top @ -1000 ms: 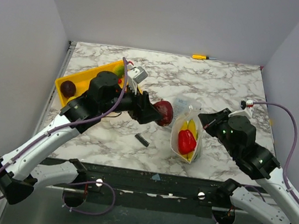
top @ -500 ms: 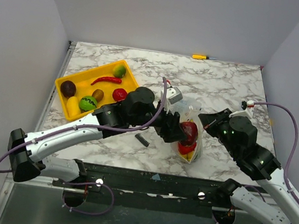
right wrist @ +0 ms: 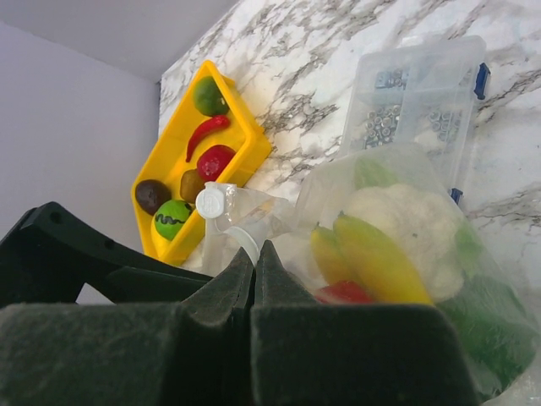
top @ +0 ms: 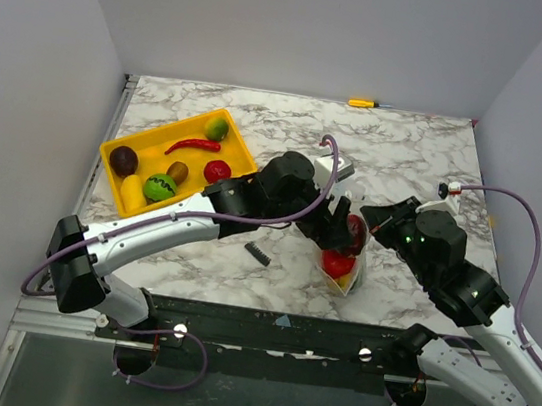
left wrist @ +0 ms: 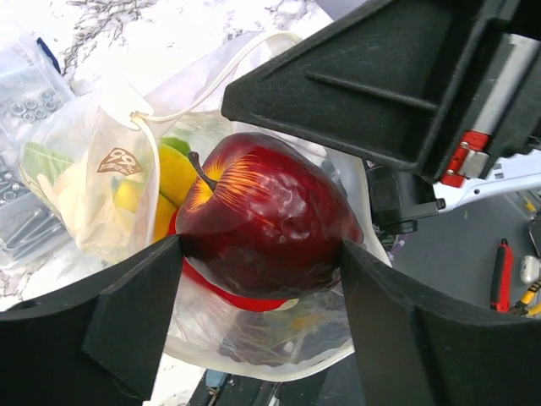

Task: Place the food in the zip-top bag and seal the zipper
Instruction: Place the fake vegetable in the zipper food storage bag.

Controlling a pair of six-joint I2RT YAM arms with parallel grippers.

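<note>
Now the left claw (left wrist: 260, 254) is clamped on a dark red apple (left wrist: 262, 203), poised right over the mouth of the zip-top bag (left wrist: 279, 342) so it can drop in beside the yellow and red pieces (left wrist: 173, 182) inside. The right claw (right wrist: 254, 258), fingers pressed together, seems to pinch the bag's rim, propping it upright and open on the table (top: 429, 155). More food (top: 160, 187) lies in the yellow tray (top: 108, 152). The zipper (left wrist: 245, 52) gapes unsealed.
</note>
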